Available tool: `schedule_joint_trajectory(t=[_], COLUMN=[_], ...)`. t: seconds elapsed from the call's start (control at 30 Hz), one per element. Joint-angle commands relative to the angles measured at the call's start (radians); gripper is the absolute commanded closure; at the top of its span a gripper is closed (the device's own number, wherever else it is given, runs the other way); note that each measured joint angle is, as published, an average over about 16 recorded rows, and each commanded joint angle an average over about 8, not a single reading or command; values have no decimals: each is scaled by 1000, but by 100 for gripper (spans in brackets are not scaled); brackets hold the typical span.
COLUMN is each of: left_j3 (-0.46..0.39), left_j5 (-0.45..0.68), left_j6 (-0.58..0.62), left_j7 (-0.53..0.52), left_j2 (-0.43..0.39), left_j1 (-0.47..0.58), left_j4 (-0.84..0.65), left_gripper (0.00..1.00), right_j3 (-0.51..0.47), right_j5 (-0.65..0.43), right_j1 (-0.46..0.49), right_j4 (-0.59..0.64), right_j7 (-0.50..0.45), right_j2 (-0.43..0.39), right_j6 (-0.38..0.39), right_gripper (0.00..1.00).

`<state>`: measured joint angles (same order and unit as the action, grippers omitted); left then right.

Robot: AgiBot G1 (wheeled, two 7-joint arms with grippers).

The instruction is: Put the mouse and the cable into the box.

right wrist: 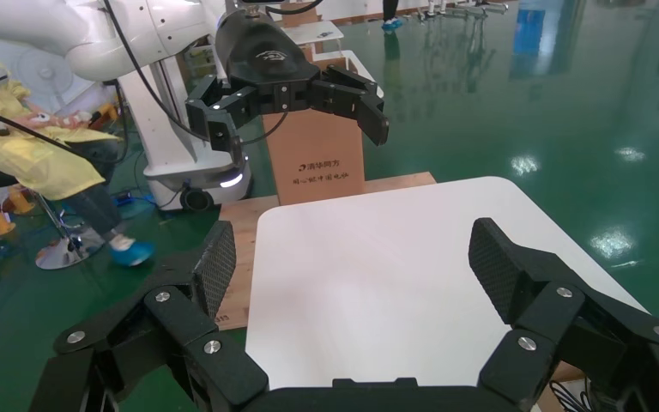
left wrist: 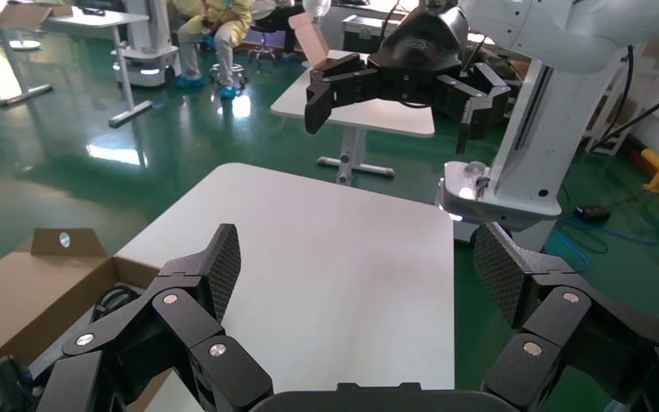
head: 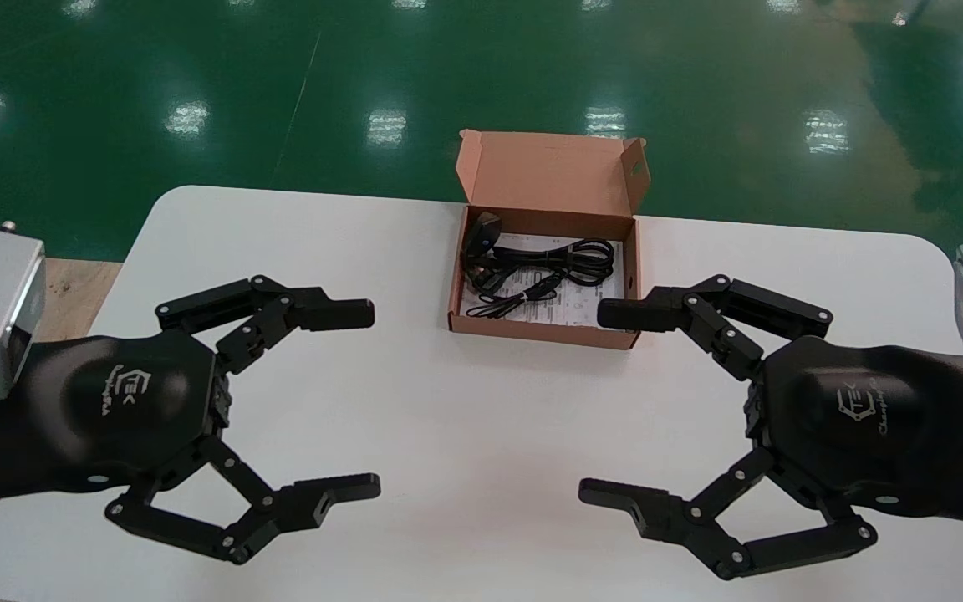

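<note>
1. The mouse (head: 482,232) is lying inside the box (head: 532,329), tucked into its far corner on my left. It is showing as a small dark shape and I am not making out more than that.
2. The cable (head: 567,261) is sitting in the same box as a loose black bundle. It is lying just beside the mouse, spreading toward the right wall on top of a printed sheet (head: 569,311) that is covering the box floor.
3. The box is resting at the far edge of the white table (head: 448,418), about midway across it. Its lid is standing upright at the back.
4. The left gripper (head: 371,400) is hovering over the near left part of the table. Its jaws are spread wide, gripping nothing, and its fingertips are pointing toward the middle.
5. The right gripper (head: 594,403) is hovering over the near right part. It is likewise spread wide and carrying nothing, with its fingertips pointing back toward the left one.
6. From the head camera, the right gripper's far fingertip is lining up with the box's near right corner. The left wrist camera is showing that gripper held above the table top.
7. The two grippers are facing each other, well apart, with white table top showing between them. Both are sitting nearer to me than the box.
</note>
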<state>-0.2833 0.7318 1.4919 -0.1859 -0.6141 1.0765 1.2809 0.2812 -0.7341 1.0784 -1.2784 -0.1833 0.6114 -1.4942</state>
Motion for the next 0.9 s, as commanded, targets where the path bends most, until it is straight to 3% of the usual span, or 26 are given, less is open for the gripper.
schedule_joint_trajectory(t=[0.03, 0.9], left_j3=[0, 0], left_j5=[0, 0], left_j6=[0, 0], left_j7=[0, 0], left_j2=[0, 0], left_j1=[0, 0], left_j4=[0, 0], left_gripper=[0, 0], right_j3=[0, 0], right_j5=[0, 0], right_j1=[0, 0], right_j4=[0, 0], right_j7=[0, 0], right_j2=[0, 0], right_j6=[0, 0], right_gripper=[0, 0])
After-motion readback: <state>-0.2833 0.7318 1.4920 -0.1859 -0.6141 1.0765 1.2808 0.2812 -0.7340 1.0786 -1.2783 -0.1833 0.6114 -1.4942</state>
